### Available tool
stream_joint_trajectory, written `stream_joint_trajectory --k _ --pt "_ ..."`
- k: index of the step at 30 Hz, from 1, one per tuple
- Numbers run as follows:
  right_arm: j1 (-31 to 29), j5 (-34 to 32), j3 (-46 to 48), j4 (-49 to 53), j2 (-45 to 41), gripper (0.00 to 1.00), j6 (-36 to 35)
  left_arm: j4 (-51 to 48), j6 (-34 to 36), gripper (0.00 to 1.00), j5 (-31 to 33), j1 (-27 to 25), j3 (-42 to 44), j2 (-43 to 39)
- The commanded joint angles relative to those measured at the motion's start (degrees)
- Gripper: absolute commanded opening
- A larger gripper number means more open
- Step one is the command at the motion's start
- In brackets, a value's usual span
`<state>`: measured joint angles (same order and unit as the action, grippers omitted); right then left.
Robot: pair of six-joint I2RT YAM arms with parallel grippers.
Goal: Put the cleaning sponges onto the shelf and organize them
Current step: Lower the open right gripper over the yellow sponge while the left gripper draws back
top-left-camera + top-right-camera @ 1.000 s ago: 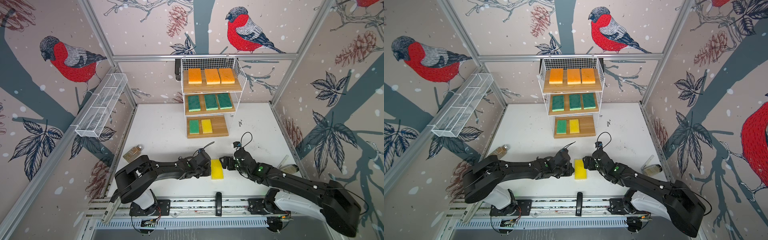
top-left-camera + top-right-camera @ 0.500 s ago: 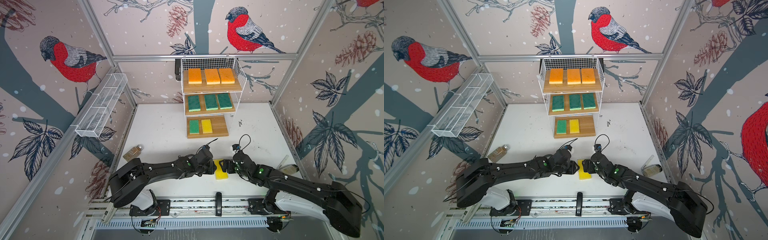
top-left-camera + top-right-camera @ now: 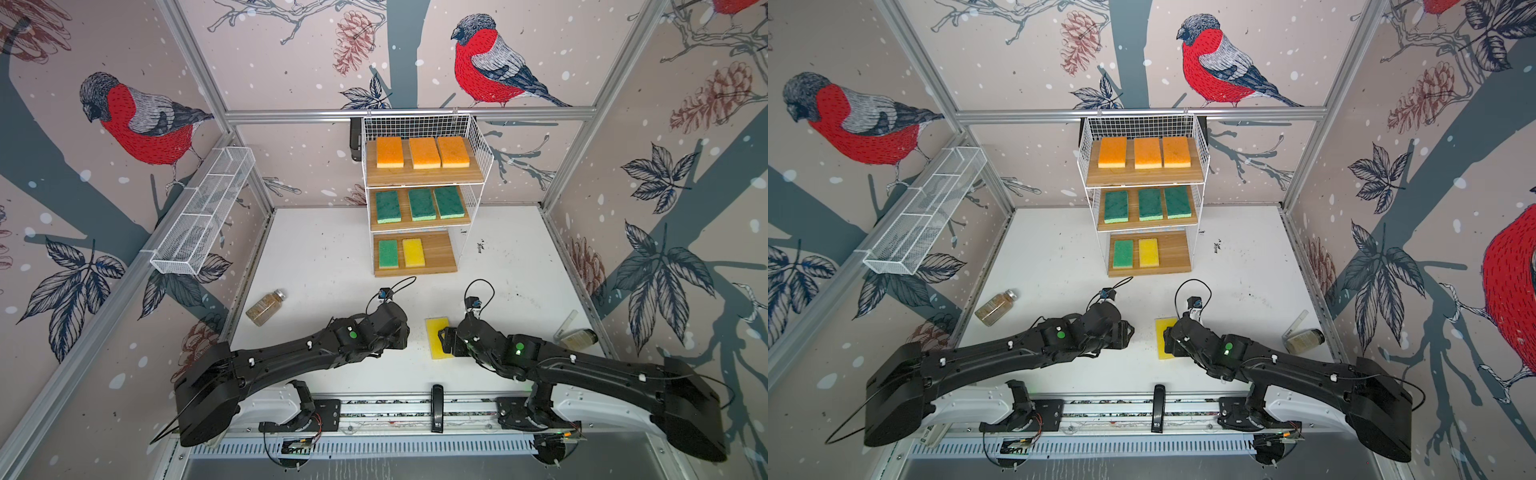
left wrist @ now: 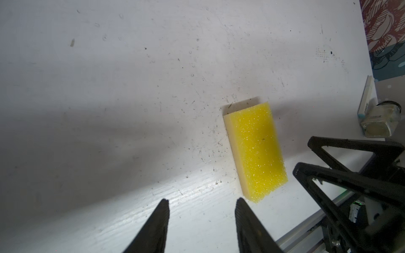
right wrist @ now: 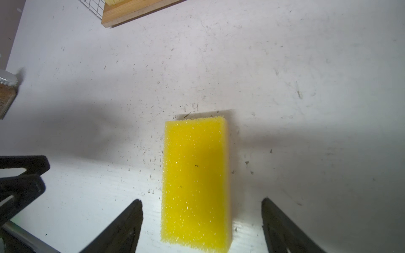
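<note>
Loose yellow sponge (image 3: 434,332) lies flat on the white surface (image 3: 332,257), near the front edge. It sits between the two arms, well apart from the shelf (image 3: 415,124).

Right tool (image 5: 201,199): fingers spread wide, one on each side of the sponge's near end. The right wrist view shows a gap between each finger and the sponge, so there is no grip. In both top views the tool head overlaps the sponge's right edge.

Left tool (image 4: 202,200): fingers parted, narrower spread, only bare surface between them. The sponge sits near the tool, off to one side, not touching.

Shelf stands at the back of the surface against the rear wall.
- Top board: three orange sponges (image 3: 424,152) in a row.
- Middle board: three green sponges (image 3: 422,203) in a row.
- Bottom board: single green sponge (image 3: 388,253) at left, shelved yellow sponge (image 3: 414,252) just beside it at centre, bare wood at right.

Brownish jar (image 3: 264,307) lies on its side near the left wall.
</note>
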<state>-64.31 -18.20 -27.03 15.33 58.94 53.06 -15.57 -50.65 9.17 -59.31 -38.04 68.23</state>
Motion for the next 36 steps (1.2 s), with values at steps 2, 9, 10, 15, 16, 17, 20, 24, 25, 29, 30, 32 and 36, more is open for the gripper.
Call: stream_joint_trajectory --k 2,9,10,15,16,17,20,24,25,29,30,32,36 --pt "-2.21 -3.97 -1.46 4.89 1.42 0.86 5.57 -0.08 1.08 0.54 3.43 0.17 2.21 -3.55" --pt "-9.25 -5.64 -1.31 4.69 4.09 0.87 10.47 -0.05 1.60 0.58 7.36 0.85 6.34 -12.06" --pt "-10.00 -6.01 -1.65 4.54 5.03 0.88 10.54 -0.39 1.86 0.58 7.45 1.24 6.56 -13.22" --pt "-12.13 -7.16 -3.82 5.10 9.87 0.88 10.49 -2.55 2.14 0.59 7.78 2.52 7.90 -17.51" --pt "-12.29 -7.04 -3.85 4.83 10.51 0.88 10.48 -2.70 2.14 0.59 7.71 2.74 8.31 -18.27" --pt "-12.34 -6.77 -3.83 4.43 11.11 0.89 10.25 -2.92 1.98 0.59 7.58 2.87 8.72 -18.82" --pt "-12.55 -6.61 -4.13 3.64 12.52 0.89 9.73 -3.31 1.29 0.59 7.58 3.06 10.01 -20.65" --pt "-12.55 -6.89 -4.48 4.00 14.82 0.89 9.32 -3.22 0.65 0.60 7.68 3.17 11.27 -23.00" --pt "-12.57 -6.76 -4.53 3.75 15.42 0.89 8.96 -3.16 0.56 0.60 7.66 3.24 11.49 -23.38" --pt "-12.77 -6.37 -5.03 2.84 17.61 0.89 7.78 -3.58 0.47 0.60 7.80 3.41 11.65 -23.85" --pt "-12.82 -6.33 -5.18 2.80 18.23 0.89 7.70 -3.71 0.39 0.60 7.80 3.41 11.59 -23.76" --pt "-12.85 -6.32 -5.57 2.69 19.24 0.89 7.24 -3.84 0.38 0.60 7.87 3.48 11.51 -23.68" --pt "-12.84 -6.75 -6.57 3.07 20.93 0.88 6.04 -3.74 0.20 0.60 7.60 3.54 11.50 -23.40"
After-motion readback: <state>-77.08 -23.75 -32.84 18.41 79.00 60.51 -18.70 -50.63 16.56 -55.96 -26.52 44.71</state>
